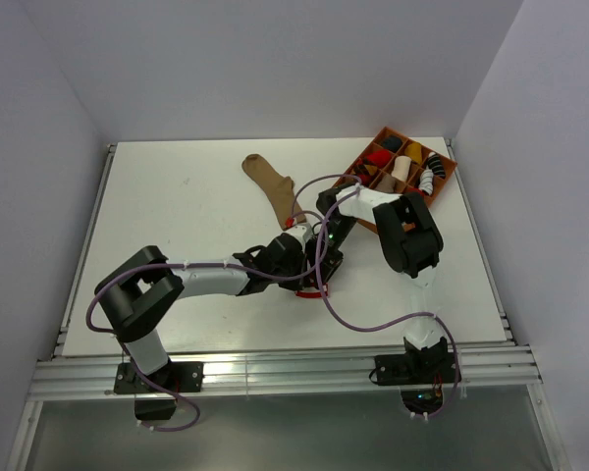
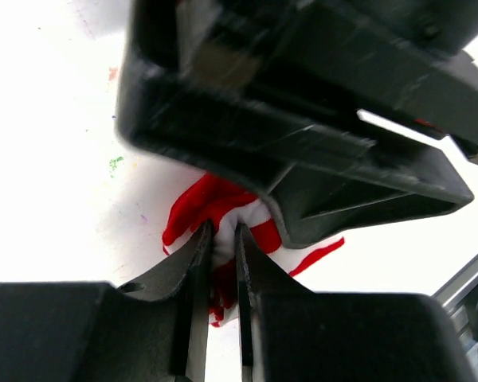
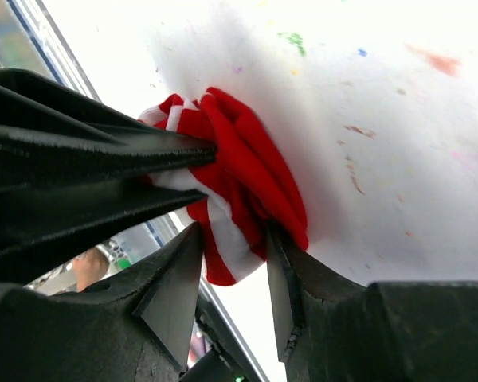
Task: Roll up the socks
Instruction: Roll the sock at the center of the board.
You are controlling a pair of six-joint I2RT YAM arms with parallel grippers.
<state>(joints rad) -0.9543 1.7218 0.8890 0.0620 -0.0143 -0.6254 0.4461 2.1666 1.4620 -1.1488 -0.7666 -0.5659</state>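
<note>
The red-and-white striped sock (image 1: pixel 312 291) is bunched up at the table's middle front, between both grippers. My left gripper (image 2: pixel 223 231) is shut on a fold of it (image 2: pixel 199 203), and in the top view (image 1: pixel 302 267) it sits low over the bundle. My right gripper (image 3: pixel 233 235) is open, with its jaws either side of the bundle (image 3: pixel 247 167); both jaws touch the cloth. In the top view the right gripper (image 1: pixel 324 255) comes down from behind. The tan-brown sock (image 1: pixel 272 184) lies flat and alone further back.
An orange compartment tray (image 1: pixel 450 169) at the back right holds several sock rolls in red, black, white and yellow. A purple cable loops from the right arm across the table's front. The table's front edge and metal rail lie a short way in front of the bundle.
</note>
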